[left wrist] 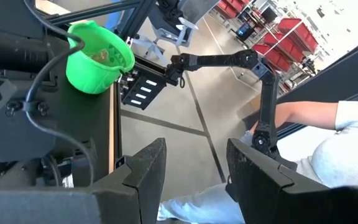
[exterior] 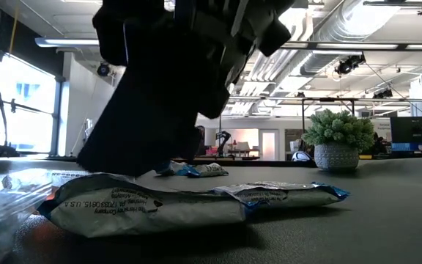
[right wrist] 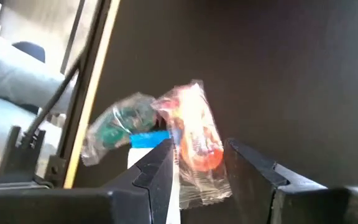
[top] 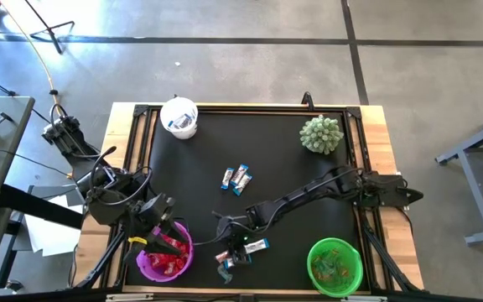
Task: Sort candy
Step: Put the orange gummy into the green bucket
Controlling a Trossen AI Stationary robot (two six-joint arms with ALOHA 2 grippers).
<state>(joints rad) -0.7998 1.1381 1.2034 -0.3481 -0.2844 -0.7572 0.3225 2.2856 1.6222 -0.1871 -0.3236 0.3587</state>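
Red-orange shiny wrapped candy (right wrist: 197,134) sits between my right hand (right wrist: 197,163) fingers, jaws partly apart and nothing gripped yet; a greenish packet (right wrist: 118,124) and a blue-and-white mini bar (right wrist: 149,140) lie touching it, near the black surface's (top: 292,159) front edge. My left hand (left wrist: 194,163) hangs wide and empty over the purple plastic bowl (top: 145,265) of red sweets. More blue-and-white bars (top: 236,178) wait mid-surface, green plastic bowl (top: 313,260) front right. Risk: closing here likely pinches the bar too, mixed pick, wrong bowl; slick wrapper could also squirt out
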